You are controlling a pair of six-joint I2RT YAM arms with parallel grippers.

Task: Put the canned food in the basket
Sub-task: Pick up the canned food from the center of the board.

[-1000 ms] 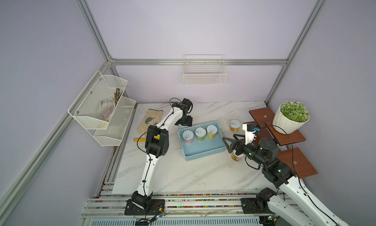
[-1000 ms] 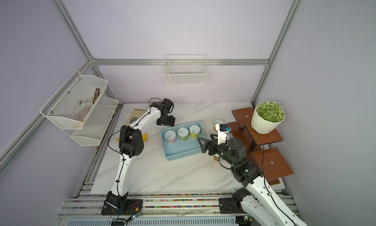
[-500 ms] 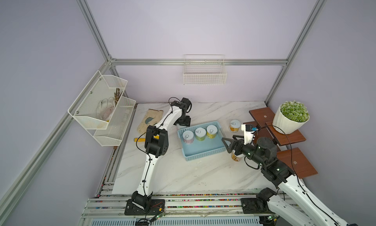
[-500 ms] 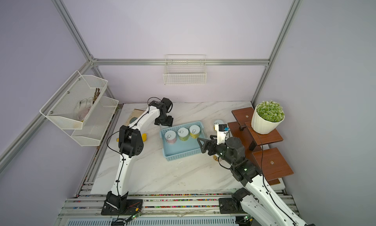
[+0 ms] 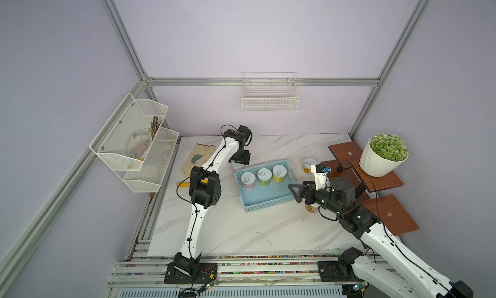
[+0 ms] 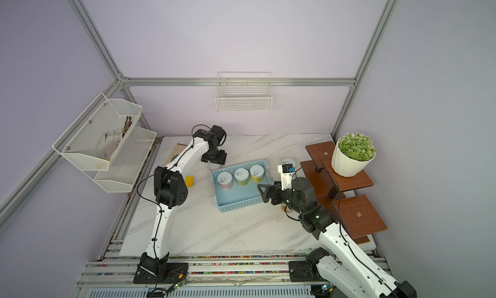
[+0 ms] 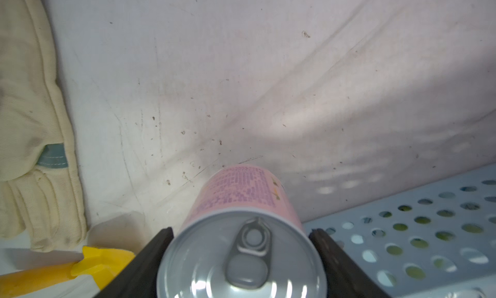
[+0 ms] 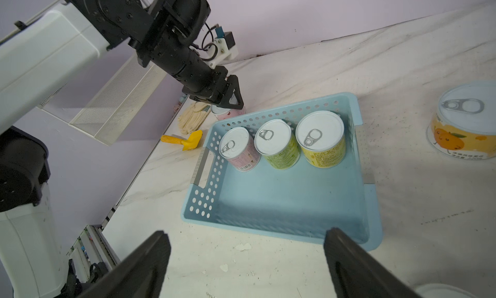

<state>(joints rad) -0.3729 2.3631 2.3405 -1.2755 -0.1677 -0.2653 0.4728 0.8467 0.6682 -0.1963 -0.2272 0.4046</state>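
Marble tabletop [image 5: 241, 224], left claw [image 7: 240, 240] clamping upright pink can [image 7: 241, 192]

The pink can [image 7: 241, 251] had a shiny metal lid and a matt label. The basket [image 8: 281, 200] was smooth, slightly dull plastic. The gloves [image 7: 29, 108] looked like coarse cloth. The table [image 7: 268, 68] was matt, marble-patterned and scratched. The shelves [image 5: 400, 225] were smooth wood.

left gripper [image 7: 239, 237] tightened onto the pink can [image 7: 239, 192], right gripper [image 8: 247, 232] edged slightly toward the basket [image 8: 281, 192]
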